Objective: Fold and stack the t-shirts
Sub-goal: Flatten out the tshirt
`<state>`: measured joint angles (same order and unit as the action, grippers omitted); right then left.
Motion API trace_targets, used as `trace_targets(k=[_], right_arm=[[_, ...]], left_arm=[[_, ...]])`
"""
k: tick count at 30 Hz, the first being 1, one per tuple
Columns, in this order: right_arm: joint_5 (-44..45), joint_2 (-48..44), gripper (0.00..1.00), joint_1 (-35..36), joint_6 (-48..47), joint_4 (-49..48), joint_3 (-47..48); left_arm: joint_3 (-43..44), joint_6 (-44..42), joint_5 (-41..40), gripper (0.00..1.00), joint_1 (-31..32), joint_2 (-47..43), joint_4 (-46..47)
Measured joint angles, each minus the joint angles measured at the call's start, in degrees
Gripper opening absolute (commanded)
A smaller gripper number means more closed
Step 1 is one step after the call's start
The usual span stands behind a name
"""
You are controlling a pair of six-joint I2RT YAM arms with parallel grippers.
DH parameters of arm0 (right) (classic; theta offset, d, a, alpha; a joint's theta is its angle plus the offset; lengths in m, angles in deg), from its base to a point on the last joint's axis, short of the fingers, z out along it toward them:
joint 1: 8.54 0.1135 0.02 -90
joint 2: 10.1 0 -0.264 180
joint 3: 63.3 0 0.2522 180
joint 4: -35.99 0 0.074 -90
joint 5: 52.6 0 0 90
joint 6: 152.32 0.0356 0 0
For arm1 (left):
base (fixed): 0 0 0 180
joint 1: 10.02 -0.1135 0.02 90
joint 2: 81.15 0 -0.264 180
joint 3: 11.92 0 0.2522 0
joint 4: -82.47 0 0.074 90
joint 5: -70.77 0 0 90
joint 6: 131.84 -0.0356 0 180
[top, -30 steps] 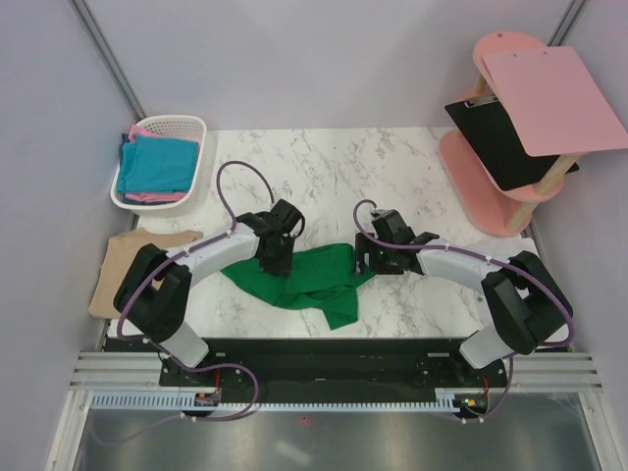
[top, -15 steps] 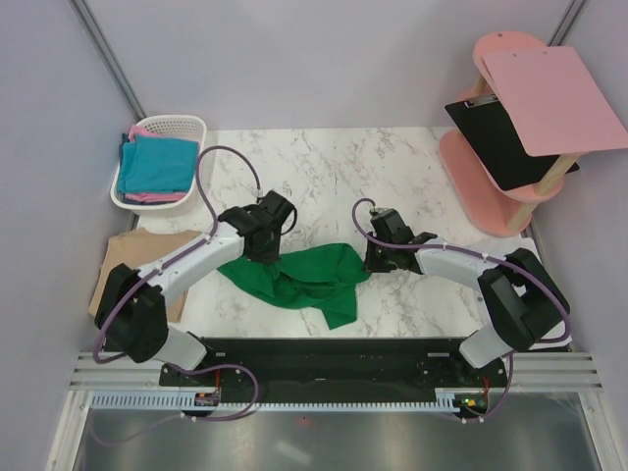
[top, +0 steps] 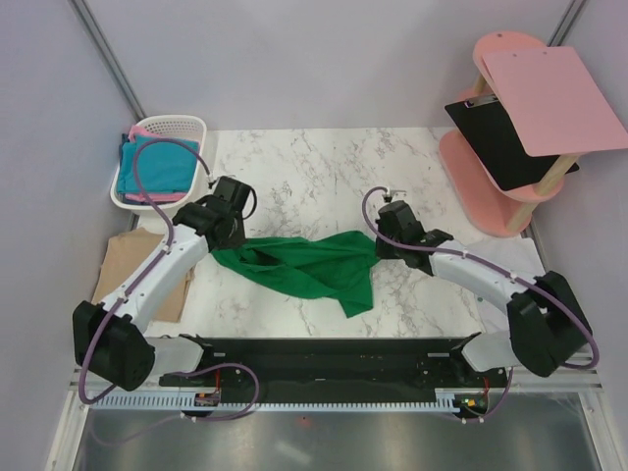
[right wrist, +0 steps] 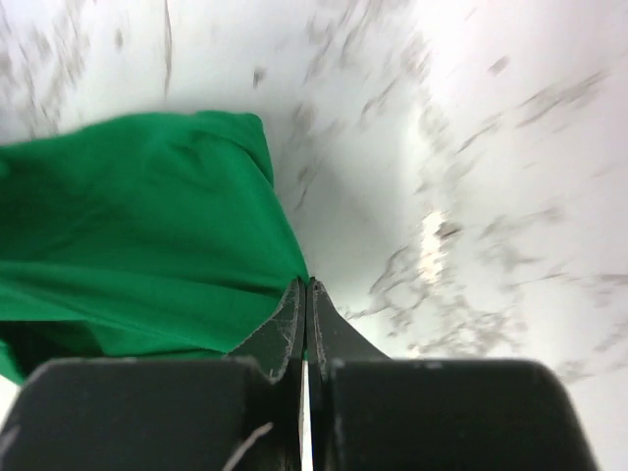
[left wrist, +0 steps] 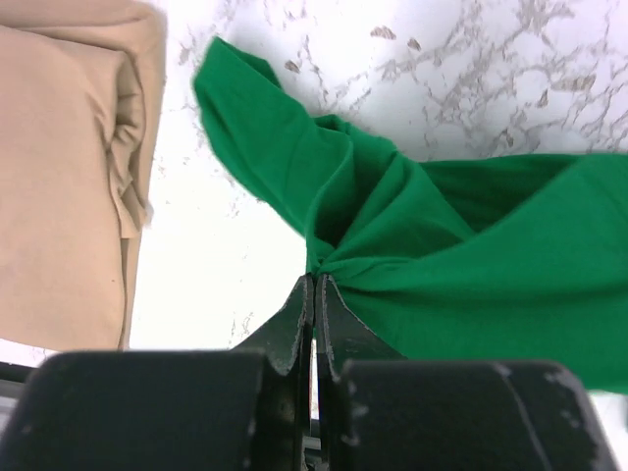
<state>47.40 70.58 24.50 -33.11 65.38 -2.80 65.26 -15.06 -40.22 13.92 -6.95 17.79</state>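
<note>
A bright green t-shirt (top: 312, 265) lies bunched and stretched across the marble table between my two grippers. My left gripper (top: 229, 238) is shut on the shirt's left end; the left wrist view has its jaws (left wrist: 316, 281) pinched together on a gathered fold of green cloth (left wrist: 451, 255). My right gripper (top: 383, 245) is shut on the shirt's right edge, with its tips (right wrist: 306, 284) closed on the hem of the green cloth (right wrist: 137, 245). A folded tan t-shirt (top: 139, 277) (left wrist: 59, 177) lies at the table's left edge. Teal-blue (top: 157, 162) and pink (top: 139, 130) t-shirts sit in the basket.
The white plastic basket (top: 192, 126) stands at the back left corner. A pink tiered stand (top: 469, 177) with a black clipboard (top: 496, 142) and a pink board (top: 554, 88) fills the back right. Both arms' purple cables loop above the table.
Both grippers have shut on the green t-shirt and pulled apart, the left one toward the back left and the right one toward the back. The shirt is drawn out wider between them.
</note>
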Motion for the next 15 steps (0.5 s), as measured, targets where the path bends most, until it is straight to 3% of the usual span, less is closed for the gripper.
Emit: trace_targets(k=[5, 10, 15], right_arm=[[7.78, -7.19, 0.0, -1.46, -2.27, 0.81, 2.71], [10.25, -6.03, 0.0, -3.67, -4.59, 0.94, 5.86], [10.64, -0.63, 0.0, -3.85, -4.96, 2.51, 5.4]], left_arm=[[0.76, -0.28, 0.7, 0.02, -3.45, -1.73, 0.81], [-1.88, -0.09, 5.22, 0.02, -4.02, -1.68, 3.85], [-13.77, 0.92, 11.85, 0.21, -3.45, -1.97, 7.1]])
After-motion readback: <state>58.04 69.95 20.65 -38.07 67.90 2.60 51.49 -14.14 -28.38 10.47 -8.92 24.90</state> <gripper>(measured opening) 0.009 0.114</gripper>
